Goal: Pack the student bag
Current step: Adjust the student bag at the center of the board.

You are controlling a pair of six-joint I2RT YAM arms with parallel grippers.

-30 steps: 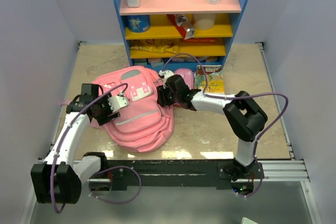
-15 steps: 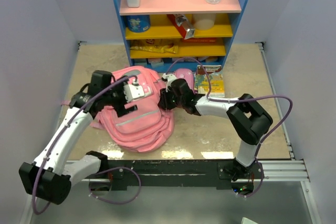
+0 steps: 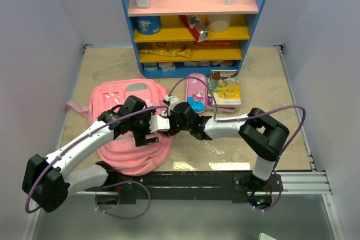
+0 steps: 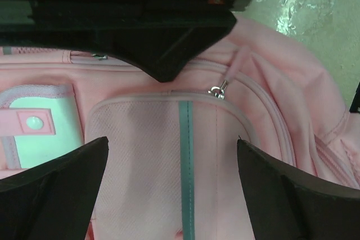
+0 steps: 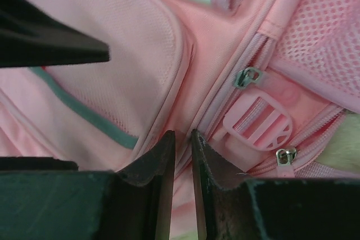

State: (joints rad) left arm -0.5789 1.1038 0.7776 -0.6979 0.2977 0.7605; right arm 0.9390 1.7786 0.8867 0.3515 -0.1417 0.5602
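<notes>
The student bag (image 3: 121,144) is a soft pink backpack lying flat at the near left of the table. My left gripper (image 3: 151,132) hovers over its right side, open and empty. In the left wrist view the fingers (image 4: 53,189) straddle the front pocket (image 4: 169,155) with a teal stripe, and a zip pull (image 4: 218,89) lies just beyond. My right gripper (image 3: 171,123) is at the bag's right edge. In the right wrist view (image 5: 183,139) it is shut on a fold of pink fabric next to a zip line, beside a pink buckle (image 5: 256,122).
A pink-and-blue pencil case (image 3: 196,96) and a picture book (image 3: 224,88) lie right of the bag. A blue shelf unit (image 3: 194,21) with bottles, a tin and packets stands at the back. Both arms cross close together over the bag's right edge.
The bag has shifted nearer and to the left and lies flatter, uncovering the pencil case. My left gripper swung right across the bag. My right gripper moved nearer with the fabric.
</notes>
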